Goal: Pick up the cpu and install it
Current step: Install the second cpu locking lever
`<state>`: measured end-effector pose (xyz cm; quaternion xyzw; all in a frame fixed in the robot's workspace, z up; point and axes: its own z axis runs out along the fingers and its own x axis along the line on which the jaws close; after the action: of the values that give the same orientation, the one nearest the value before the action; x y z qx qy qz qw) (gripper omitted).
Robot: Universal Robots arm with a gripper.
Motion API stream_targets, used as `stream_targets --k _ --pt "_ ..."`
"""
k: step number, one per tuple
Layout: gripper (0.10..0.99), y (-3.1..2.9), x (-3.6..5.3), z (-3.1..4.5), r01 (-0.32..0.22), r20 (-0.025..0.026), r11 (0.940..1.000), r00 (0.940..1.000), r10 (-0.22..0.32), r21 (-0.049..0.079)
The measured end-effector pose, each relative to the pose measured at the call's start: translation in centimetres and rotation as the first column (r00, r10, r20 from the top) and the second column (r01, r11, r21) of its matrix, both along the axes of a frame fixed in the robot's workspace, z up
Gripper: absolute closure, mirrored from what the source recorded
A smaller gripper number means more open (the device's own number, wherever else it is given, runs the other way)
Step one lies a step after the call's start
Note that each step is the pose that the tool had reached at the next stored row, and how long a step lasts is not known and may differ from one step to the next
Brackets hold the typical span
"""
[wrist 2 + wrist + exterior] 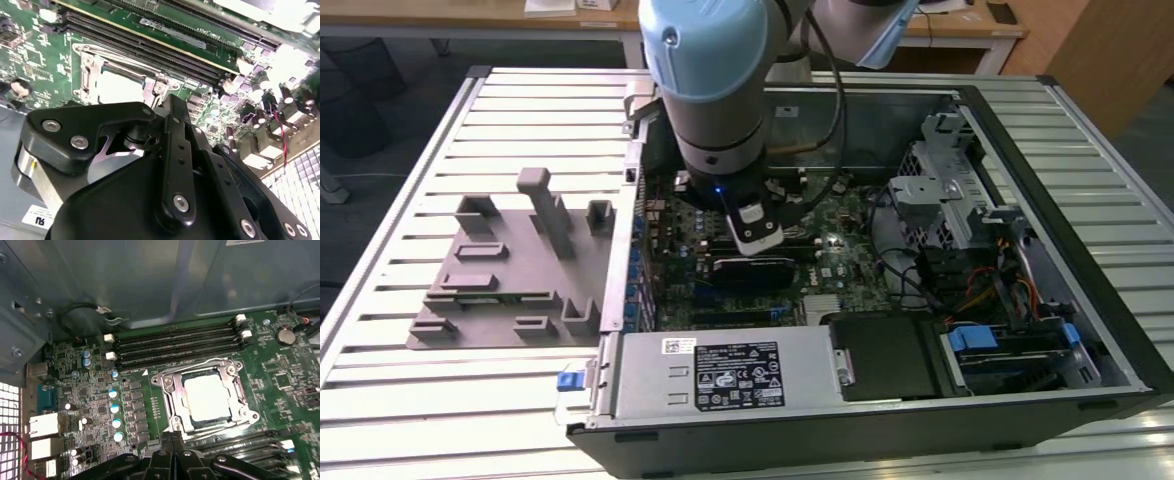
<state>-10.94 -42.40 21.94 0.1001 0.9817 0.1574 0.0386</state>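
Silver-grey top up, found the cpu [207, 397] lying flat inside the metal socket frame [167, 385] on the green motherboard [90, 400]. Looked near square, so could pick out no long axis. Saw its edges squared with the frame, one pair running parallel to the black memory slots [175, 340] just beside it.

Saw the fingers [172, 440] in the first wrist view pressed together, clenched on nothing, hanging above the board just beside the socket and apart from the cpu.

In the exterior view, noted the arm [707, 80] reaching down from 12 o'clock into the open computer case [1121, 330]. Spotted a grey fixture block [494, 290] at 9 o'clock from the case, both resting on the slatted metal surface [400, 400].
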Motion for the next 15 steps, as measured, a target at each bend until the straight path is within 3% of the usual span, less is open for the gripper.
stream_targets --k 6,11,15 --pt "0.980 -0.01 0.37 0.27 0.027 0.0006 0.9978 0.9996 -0.027 -0.060" --pt "0.980 0.18 1.57 0.21 0.033 0.0004 0.9972 0.9995 -0.033 -0.067" --pt "0.980 0.73 2.56 0.12 0.033 -0.0010 0.9972 0.9995 -0.033 -0.067"
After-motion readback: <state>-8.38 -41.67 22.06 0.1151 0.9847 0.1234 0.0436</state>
